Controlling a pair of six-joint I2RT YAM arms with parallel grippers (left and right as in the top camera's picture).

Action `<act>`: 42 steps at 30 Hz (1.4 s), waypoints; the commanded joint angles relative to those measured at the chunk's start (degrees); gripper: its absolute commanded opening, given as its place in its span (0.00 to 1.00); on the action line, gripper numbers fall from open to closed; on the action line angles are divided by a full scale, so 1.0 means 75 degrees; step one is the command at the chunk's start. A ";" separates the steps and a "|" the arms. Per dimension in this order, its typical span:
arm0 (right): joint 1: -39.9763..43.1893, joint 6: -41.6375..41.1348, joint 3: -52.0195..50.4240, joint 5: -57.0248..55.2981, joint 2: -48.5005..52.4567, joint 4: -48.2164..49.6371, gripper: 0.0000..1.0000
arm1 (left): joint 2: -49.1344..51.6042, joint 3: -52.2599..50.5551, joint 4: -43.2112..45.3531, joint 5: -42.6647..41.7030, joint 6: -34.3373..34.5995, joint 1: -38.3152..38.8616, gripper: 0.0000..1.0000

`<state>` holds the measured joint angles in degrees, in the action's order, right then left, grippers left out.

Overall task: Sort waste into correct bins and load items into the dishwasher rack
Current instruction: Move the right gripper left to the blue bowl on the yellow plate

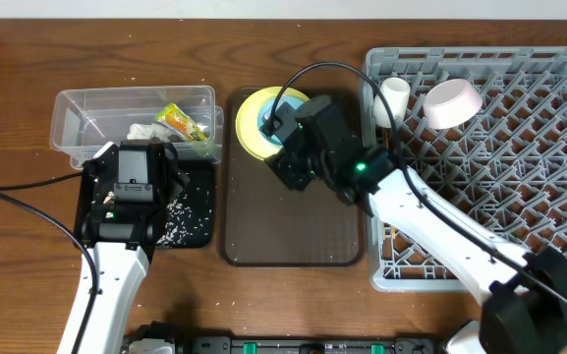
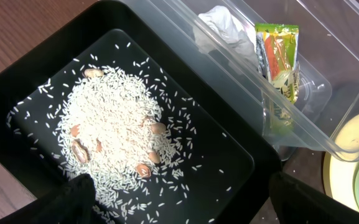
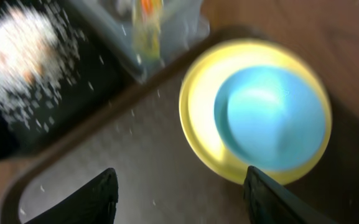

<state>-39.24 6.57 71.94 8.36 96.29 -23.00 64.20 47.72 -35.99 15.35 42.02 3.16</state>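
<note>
Yellow plate point(image 1: 248, 125) with the light blue bowl point(image 3: 272, 118) on it sits on the brown tray point(image 1: 293, 226), not yet loaded; right gripper point(image 3: 180, 180) hangs above, jaws parted, empty. Left gripper point(image 2: 179, 190), jaws wide, empty, over the rice point(image 2: 111, 130). Likely next: pinch the bowl's rim, lift to the dishwasher rack point(image 1: 519, 167)

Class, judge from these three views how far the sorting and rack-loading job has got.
Done: wrapper and white scrap lie in the clear tub, rice in the black tub, cup and whitish bowl in the rack. In hand: the open right gripper hovers beside the blue bowl on the yellow plate; the left gripper hangs open over the rice. Left: plate and bowl, both on the brown tray.
</note>
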 commanded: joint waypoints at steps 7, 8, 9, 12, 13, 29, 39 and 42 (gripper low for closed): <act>0.0326 0.0749 0.3179 -0.0119 0.1107 -0.2197 0.62 | 0.0029 0.0195 -0.0017 0.0050 0.0044 -0.0032 0.92; 0.0329 0.0825 0.3567 -0.0122 0.1323 -0.2492 0.62 | 0.0029 0.0195 -0.0020 0.0050 0.0044 -0.0032 0.92; 0.0329 0.0892 0.3926 -0.0117 0.1571 -0.2760 0.62 | 0.0029 0.0195 -0.0020 0.0050 0.0044 -0.0032 0.92; 0.0329 0.1218 0.4666 -0.0119 0.2261 -0.3302 0.59 | 0.0029 0.0195 -0.0020 0.0050 0.0044 -0.0032 0.92; 0.0321 0.1390 0.4794 -0.0117 0.2460 -0.3375 0.53 | 0.0029 0.0195 -0.0020 0.0050 0.0044 -0.0032 0.92; 0.0192 0.2250 0.4820 -0.0685 0.3896 -0.3016 0.26 | 0.0029 0.0195 0.0006 0.0050 0.0041 -0.0032 0.92; 0.0172 0.2244 0.4447 -0.0656 0.4182 -0.2987 0.25 | 0.0029 0.0195 0.0006 0.0050 0.0041 -0.0032 0.92; 0.0172 0.2247 0.4421 -0.0656 0.4278 -0.2984 0.25 | 0.0029 0.0195 0.0003 0.0050 0.0041 -0.0032 0.92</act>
<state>-37.50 22.87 105.69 3.75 127.31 -45.36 64.20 47.72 -35.97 15.35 42.02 3.16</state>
